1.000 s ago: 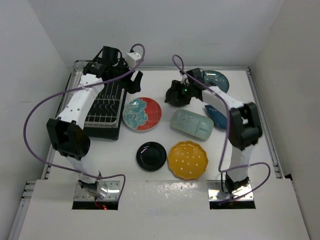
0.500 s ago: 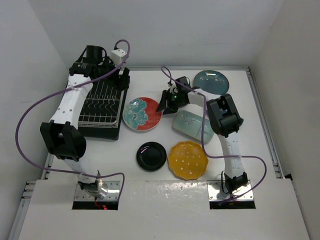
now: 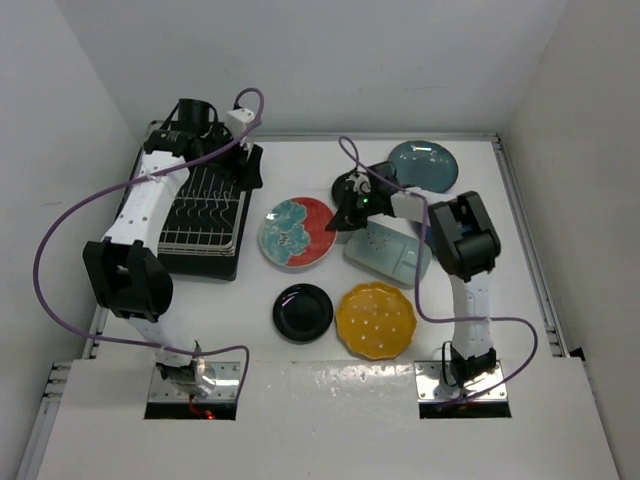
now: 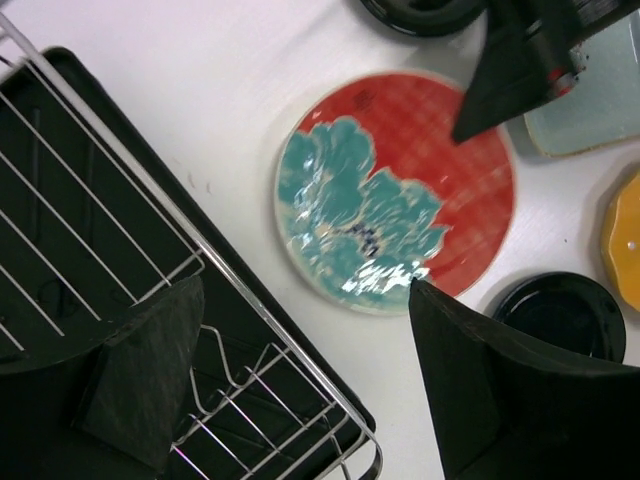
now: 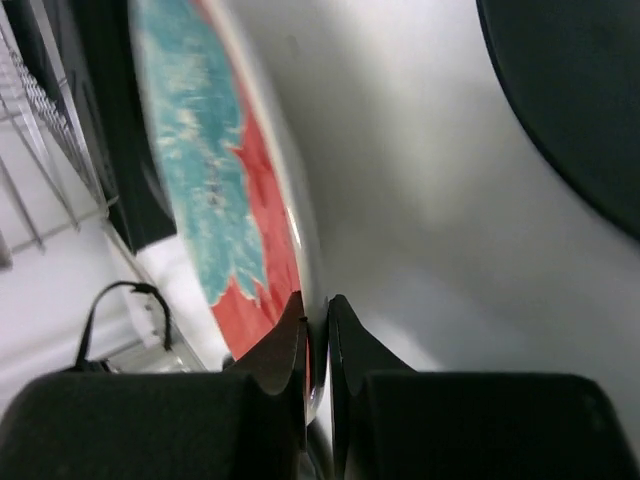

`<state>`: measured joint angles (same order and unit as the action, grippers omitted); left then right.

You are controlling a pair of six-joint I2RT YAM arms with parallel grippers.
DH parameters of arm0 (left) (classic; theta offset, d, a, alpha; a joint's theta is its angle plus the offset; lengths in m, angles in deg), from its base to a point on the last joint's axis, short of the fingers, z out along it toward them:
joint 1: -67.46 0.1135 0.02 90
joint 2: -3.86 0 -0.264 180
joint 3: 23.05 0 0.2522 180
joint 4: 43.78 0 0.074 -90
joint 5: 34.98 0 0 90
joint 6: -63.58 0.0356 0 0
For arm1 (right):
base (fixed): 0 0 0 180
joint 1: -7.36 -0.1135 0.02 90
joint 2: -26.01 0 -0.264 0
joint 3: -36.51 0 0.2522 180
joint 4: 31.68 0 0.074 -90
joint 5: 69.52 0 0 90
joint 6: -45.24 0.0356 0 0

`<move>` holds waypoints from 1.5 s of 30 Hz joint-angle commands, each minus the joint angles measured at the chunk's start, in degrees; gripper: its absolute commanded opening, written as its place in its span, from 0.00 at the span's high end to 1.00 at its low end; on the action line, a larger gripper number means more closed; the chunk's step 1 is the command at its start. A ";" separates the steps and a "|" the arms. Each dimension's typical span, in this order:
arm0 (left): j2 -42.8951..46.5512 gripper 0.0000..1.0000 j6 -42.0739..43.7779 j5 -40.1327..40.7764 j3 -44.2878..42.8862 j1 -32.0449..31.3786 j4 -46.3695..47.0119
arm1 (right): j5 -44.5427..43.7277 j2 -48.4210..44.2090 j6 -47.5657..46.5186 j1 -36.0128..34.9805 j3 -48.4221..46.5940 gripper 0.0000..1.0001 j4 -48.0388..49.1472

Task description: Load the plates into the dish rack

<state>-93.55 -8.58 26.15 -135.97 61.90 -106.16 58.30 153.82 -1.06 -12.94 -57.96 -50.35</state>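
Several plates sit outside the dish rack, none yet in its wires, and the one in hand is the red-and-teal plate, lying just beside the rack's right-hand edge. The right gripper is clamped on this plate's rim at the side turned away from the rack, the thin lip pinched between both fingertips. The left gripper hangs spread wide, carrying nothing, over the rack corner nearest that plate. The plate's face throws back sharp highlights, so I judge it glazed ceramic: rigid, fairly heavy for so small a bite, slick in the grip and apt to chip if it knocks the rack's wires. Held by one edge, most of its weight hangs out toward the rack and will try to swing it in the jaws, so a deeper hold, square across the lip, seems wise. Whether the rack-side edge is off the table I cannot tell. The black plate and yellow plate lie farther from the rack, untouched
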 commanded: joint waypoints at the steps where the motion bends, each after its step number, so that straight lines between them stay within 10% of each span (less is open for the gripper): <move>1: 0.29 0.12 1.75 -2.78 0.36 -1.02 0.37 | -2.84 -12.48 -7.13 2.80 3.26 1.00 3.32; 9: -3.23 0.00 3.77 -8.56 -0.95 -6.12 -0.16 | 8.31 -32.08 -11.36 3.59 12.66 1.00 16.12; 21: -4.99 0.02 3.25 -11.56 -2.71 -4.46 -0.16 | 20.45 -35.96 1.73 4.91 16.63 1.00 34.43; 30: -2.88 1.00 2.72 -27.54 -0.51 -1.56 -1.30 | 19.92 -32.71 14.56 5.44 18.04 1.00 50.95; 35: -2.35 1.00 1.32 -29.85 -1.21 -0.33 -1.92 | 17.11 -32.36 13.79 5.35 18.04 1.00 48.52; 39: -1.82 1.00 -3.51 -21.52 -7.54 3.01 -1.05 | 12.01 -33.23 7.55 5.97 16.03 0.06 35.52; 45: -1.82 1.00 -8.96 -0.09 -24.75 8.89 0.02 | -1.08 -37.89 -1.42 6.32 18.38 0.00 23.98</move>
<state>-99.36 -13.04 17.52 -150.63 66.60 -113.62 63.72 119.85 2.44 -6.99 -39.09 -22.96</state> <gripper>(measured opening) 0.070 0.996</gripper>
